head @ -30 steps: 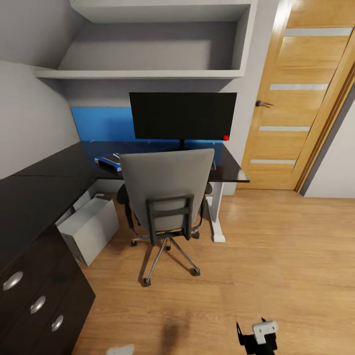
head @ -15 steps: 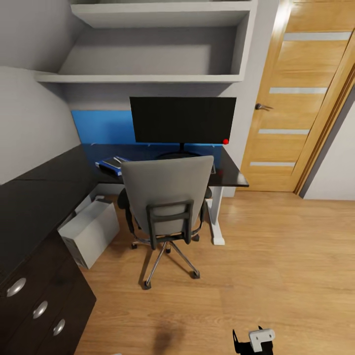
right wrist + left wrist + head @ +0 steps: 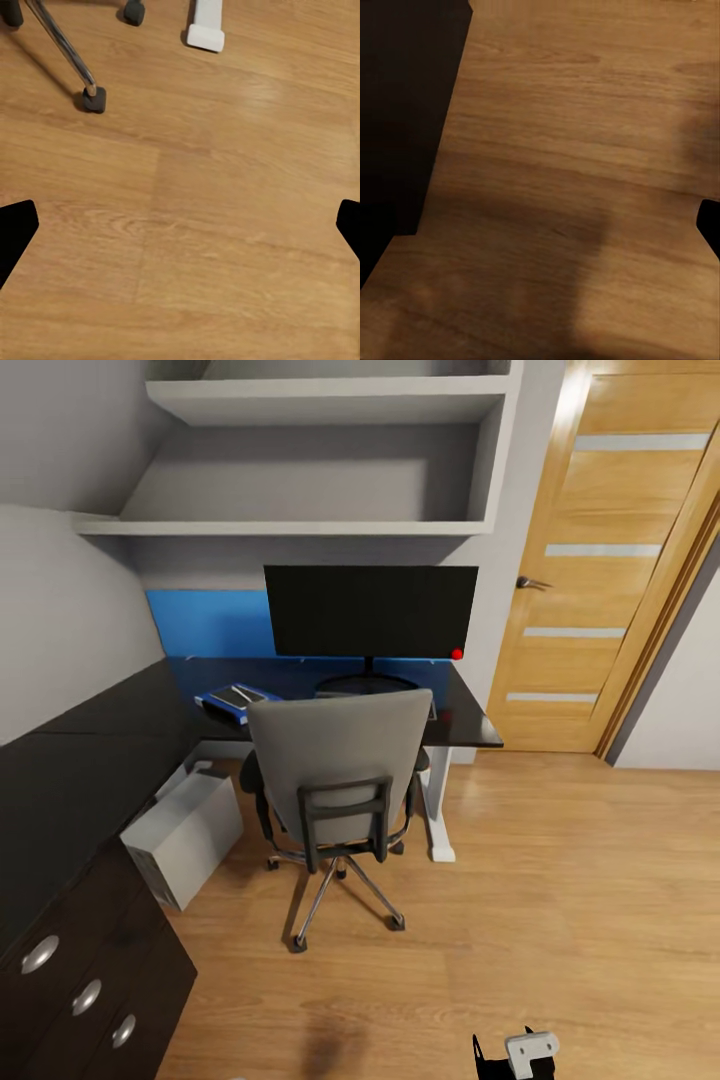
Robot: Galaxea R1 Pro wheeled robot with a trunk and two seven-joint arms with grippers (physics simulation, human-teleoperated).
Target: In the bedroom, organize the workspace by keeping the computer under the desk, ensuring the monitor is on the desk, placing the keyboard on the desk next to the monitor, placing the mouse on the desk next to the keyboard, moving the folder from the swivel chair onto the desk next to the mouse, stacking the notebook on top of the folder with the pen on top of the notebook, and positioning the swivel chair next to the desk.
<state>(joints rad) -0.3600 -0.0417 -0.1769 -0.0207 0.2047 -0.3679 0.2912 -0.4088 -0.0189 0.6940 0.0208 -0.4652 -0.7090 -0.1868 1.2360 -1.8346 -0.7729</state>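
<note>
Ahead of you the swivel chair [image 3: 335, 770] is tucked against the desk [image 3: 90, 750], with the folder [image 3: 232, 698] already on the desktop left of the monitor [image 3: 370, 610] and the computer [image 3: 185, 835] underneath. Both hands hang low over bare floor; the right hand [image 3: 180, 225] is spread and empty, the left I cannot tell. Check keyboard and mouse before calling it done.

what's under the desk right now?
Under the desk, the light grey computer stands on the wood floor, beside the dark drawer unit. The swivel chair is pushed up to the desk and hides the space behind its back.
</note>
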